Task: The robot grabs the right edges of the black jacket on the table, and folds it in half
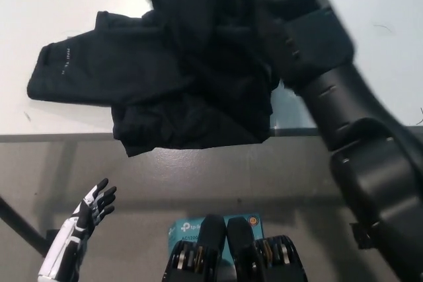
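At the lower left, below the table edge, we see the left hand [92, 206] resting with its fingers spread and nothing in it, well apart from the work.

Above it, the white table [39, 123] carries the black jacket [165, 77]. The garment lies bunched over the left and middle of the tabletop. One flat section with small white lettering reaches to the far left, and a lower fold hangs over the near edge of the table.

We judge the jacket to be light, soft and limp. It will drape and crumple, not hold a shape, and any part left unsupported will sag. The fabric looks smooth, so a loose grasp could slip. The best place to take hold is at a hem or an edge seam, pinching both layers where the cloth is thickest.

To the right, the black right arm [344, 117] comes in from the bottom right and reaches up and left across the table. Its hand sits near the top middle of the view, blurred and black against the black cloth. A raised part of the jacket rises toward the top edge just beside it. We cannot tell whether that hand is clamped on the fabric or merely against it.
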Robot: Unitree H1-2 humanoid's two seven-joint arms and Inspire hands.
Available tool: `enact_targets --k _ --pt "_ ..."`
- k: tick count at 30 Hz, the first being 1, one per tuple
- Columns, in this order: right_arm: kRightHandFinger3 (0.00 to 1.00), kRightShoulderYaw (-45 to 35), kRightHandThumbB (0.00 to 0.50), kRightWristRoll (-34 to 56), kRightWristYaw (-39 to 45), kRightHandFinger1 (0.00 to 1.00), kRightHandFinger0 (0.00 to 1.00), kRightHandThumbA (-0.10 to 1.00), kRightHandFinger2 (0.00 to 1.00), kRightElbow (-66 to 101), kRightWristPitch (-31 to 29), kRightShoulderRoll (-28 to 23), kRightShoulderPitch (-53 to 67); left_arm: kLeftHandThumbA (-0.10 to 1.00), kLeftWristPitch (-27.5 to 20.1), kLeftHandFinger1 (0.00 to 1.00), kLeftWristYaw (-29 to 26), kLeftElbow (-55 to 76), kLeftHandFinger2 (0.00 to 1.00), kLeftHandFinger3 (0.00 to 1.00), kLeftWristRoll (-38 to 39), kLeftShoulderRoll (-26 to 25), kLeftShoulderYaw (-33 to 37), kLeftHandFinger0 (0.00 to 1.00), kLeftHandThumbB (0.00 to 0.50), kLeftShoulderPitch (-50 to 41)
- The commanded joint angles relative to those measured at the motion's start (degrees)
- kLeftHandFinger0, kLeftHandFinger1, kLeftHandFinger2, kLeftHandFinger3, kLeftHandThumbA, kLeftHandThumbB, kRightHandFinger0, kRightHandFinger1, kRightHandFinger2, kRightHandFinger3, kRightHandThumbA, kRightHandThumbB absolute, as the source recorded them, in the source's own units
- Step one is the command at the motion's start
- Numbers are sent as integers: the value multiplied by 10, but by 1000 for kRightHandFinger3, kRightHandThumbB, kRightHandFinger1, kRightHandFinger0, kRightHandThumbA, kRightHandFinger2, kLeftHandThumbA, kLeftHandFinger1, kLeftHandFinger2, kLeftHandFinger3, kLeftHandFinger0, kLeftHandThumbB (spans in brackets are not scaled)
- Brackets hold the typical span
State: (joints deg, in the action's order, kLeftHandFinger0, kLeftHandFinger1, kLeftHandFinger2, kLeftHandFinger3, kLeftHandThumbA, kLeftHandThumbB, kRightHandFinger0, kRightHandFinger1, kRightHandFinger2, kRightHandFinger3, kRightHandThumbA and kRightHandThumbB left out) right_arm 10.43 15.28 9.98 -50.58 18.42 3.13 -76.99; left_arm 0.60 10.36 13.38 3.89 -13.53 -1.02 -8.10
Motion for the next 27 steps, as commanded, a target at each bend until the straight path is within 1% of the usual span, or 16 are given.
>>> enact_targets --k 1,2,3,6,9,11,14,15,16,18,21,22,23,24,25,27 --pt "427 9 180 -35 35 327 0 -100 664 -23 -81 37 -55 1000 1 1000 9 17 1000 1000 -4 -13 2 1000 254 8" --pt "454 7 178 -37 35 333 0 -100 672 -25 -83 39 -55 1000 2 1000 9 17 1000 1000 -4 -14 3 1000 254 9" --pt "565 20 164 -53 39 332 0 -100 680 -56 -109 49 -56 1000 1 1000 9 17 1000 1000 -7 -14 4 1000 256 9" --pt "637 20 162 -65 32 374 0 -100 761 -94 -120 67 -56 1000 11 1000 9 23 1000 1000 -11 -15 5 1000 245 9" --pt "804 46 166 -104 24 396 0 -100 769 -137 -145 77 -54 1000 16 1000 10 26 1000 1000 -10 -15 7 1000 237 8" --pt "763 48 170 -108 21 335 0 -100 682 -152 -137 82 -52 1000 15 1000 11 27 1000 1000 -13 -16 8 1000 223 10" --pt "375 78 176 -147 16 117 0 -100 379 -191 -167 86 -50 1000 13 1000 12 27 1000 1000 -17 -18 10 1000 197 13" --pt "319 84 176 -154 14 96 0 -100 349 -195 -169 87 -49 1000 13 1000 12 28 1000 1000 -18 -18 11 1000 204 13" --pt "266 97 183 -167 14 72 0 -100 340 -206 -171 88 -46 1000 16 1000 13 31 1000 1000 -18 -20 12 1000 206 13" --pt "179 89 168 -157 31 124 0 -100 430 -218 -175 90 -41 1000 22 1000 15 32 1000 1000 -15 -21 12 1000 199 13" --pt "271 109 180 -184 39 240 42 -92 517 -233 -172 91 -40 1000 22 1000 16 33 1000 1000 -17 -23 13 1000 191 15" --pt "337 108 229 -182 51 277 104 93 532 -235 -164 91 -42 1000 19 1000 19 32 1000 1000 -14 -25 13 1000 178 15" --pt "692 101 312 -174 73 444 289 330 696 -237 -143 90 -48 1000 19 1000 20 31 1000 1000 -12 -26 13 1000 184 16" --pt "1000 100 379 -169 113 792 614 510 1000 -237 -131 85 -56 1000 21 1000 20 30 1000 1000 -12 -26 13 1000 185 16" --pt "1000 106 455 -171 160 1000 934 718 1000 -232 -136 78 -62 1000 27 1000 20 32 1000 1000 -12 -26 13 1000 193 17" --pt "1000 98 495 -161 203 1000 1000 701 1000 -213 -112 70 -71 1000 30 1000 21 35 1000 1000 -12 -26 13 1000 199 17"
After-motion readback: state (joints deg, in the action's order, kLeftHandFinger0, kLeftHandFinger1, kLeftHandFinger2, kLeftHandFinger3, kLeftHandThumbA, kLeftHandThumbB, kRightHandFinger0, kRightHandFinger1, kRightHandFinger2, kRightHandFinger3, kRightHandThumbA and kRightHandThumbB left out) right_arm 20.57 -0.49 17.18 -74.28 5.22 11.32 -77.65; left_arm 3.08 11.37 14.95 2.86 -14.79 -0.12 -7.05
